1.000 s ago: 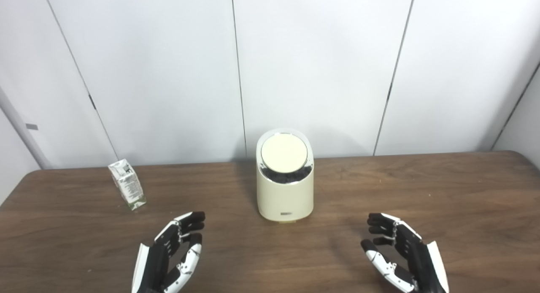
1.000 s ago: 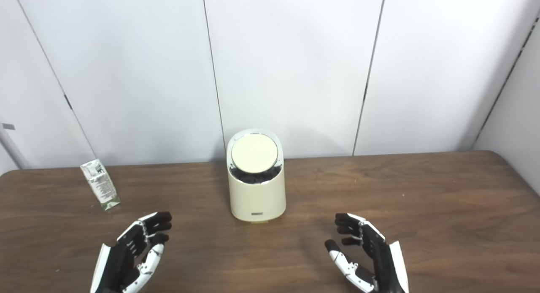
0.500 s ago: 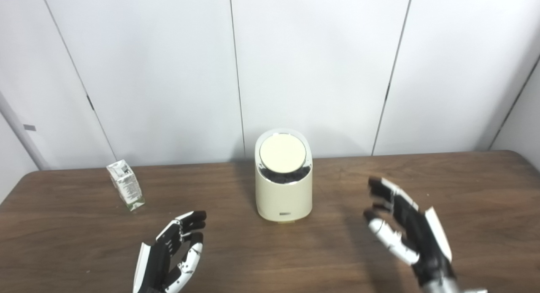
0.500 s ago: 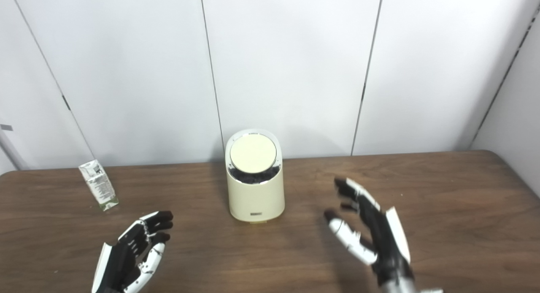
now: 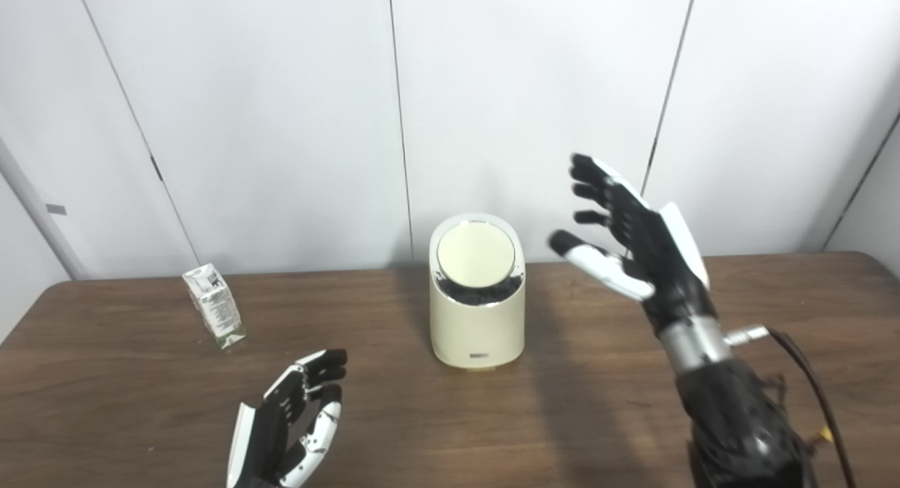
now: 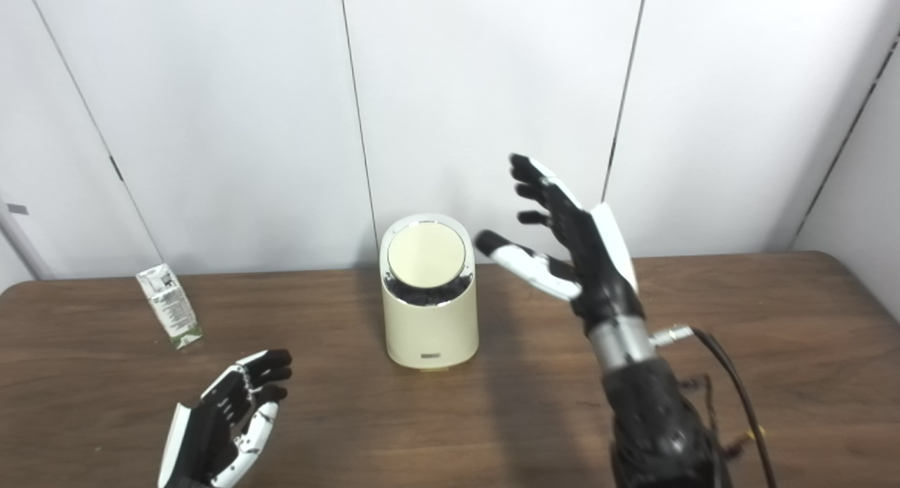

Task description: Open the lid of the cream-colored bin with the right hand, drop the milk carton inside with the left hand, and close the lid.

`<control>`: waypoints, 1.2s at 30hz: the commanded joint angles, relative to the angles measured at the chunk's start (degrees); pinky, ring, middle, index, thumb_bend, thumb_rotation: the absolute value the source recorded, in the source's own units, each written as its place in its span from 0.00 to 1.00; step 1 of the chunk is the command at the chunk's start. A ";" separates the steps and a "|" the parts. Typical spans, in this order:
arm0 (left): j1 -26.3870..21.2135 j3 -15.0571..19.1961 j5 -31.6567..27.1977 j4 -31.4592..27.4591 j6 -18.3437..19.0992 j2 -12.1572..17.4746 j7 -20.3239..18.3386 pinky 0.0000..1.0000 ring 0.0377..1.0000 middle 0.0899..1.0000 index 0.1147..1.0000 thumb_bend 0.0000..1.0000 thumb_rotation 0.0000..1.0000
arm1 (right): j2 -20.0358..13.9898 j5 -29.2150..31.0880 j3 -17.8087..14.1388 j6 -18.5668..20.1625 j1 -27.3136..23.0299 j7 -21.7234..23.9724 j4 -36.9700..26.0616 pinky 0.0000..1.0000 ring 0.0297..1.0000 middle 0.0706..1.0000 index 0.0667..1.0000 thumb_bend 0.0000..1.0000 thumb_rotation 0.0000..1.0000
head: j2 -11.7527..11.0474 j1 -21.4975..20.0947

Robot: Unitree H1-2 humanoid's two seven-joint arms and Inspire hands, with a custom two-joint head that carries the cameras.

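The cream-colored bin (image 5: 478, 326) stands at mid-table near the wall, its round lid (image 5: 475, 254) down and tilted toward me. A small white and green milk carton (image 5: 214, 316) stands upright at the back left. My right hand (image 5: 633, 238) is raised in the air to the right of the bin, about level with its top, open with fingers spread and touching nothing. My left hand (image 5: 292, 421) rests low near the front edge, left of the bin, open and holding nothing, well short of the carton.
A brown wooden table (image 5: 773, 319) stretches across the view, with a white panelled wall (image 5: 281, 122) right behind it. A dark cable (image 5: 815, 389) trails from my right forearm.
My right hand has lifted from near the table's front edge up and toward the bin, now level with its lid. The left hand, bin and carton have stayed put.
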 commanded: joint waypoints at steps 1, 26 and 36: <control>-0.41 -0.06 0.48 -2.07 -1.62 -0.07 0.59 0.65 0.72 0.73 0.72 0.19 0.37 | -0.04 -2.23 0.76 -0.59 -3.64 -0.76 1.08 0.77 0.88 0.90 0.89 0.80 0.61 | 0.16 -0.01; -0.74 -0.45 0.89 -1.85 -1.62 -1.45 1.16 0.65 0.72 0.73 0.72 0.19 0.34 | 1.75 -13.82 6.64 1.41 -13.21 -3.99 21.19 0.75 0.88 0.98 0.97 0.84 0.33 | 0.02 0.60; -0.53 -0.53 0.92 -2.56 -1.02 -1.55 0.97 0.66 0.72 0.73 0.72 0.19 0.34 | 1.42 -13.69 6.86 1.13 -13.18 -5.43 25.08 0.78 0.90 0.99 0.97 0.84 0.30 | 0.07 0.69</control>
